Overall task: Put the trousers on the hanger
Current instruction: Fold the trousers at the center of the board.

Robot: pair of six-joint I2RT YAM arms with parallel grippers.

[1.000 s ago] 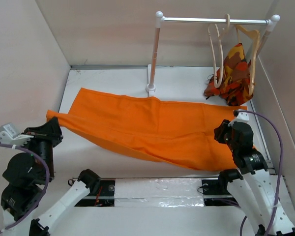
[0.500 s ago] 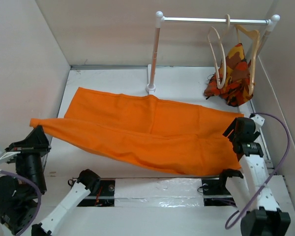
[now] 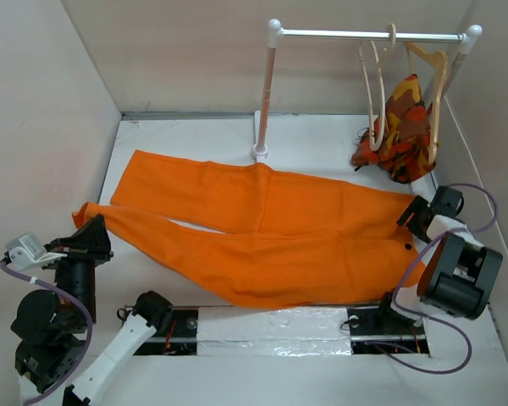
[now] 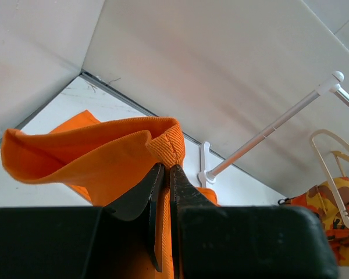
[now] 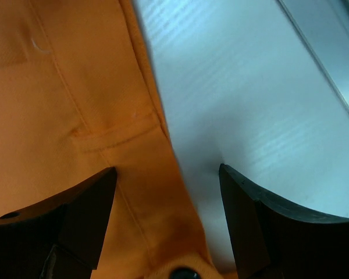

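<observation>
Trousers now lie flatter, legs parted, in front of the rail. Left gripper clamps a cuff, left of the rail; right gripper gapes empty over the waistband. Hanger hangs on the rail, bare: draping not begun.

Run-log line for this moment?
left pincer: shut on trousers cuff | right pincer: open over waistband | hanger: bare, on rail

White table: trousers spread across (rack foot behind).
</observation>
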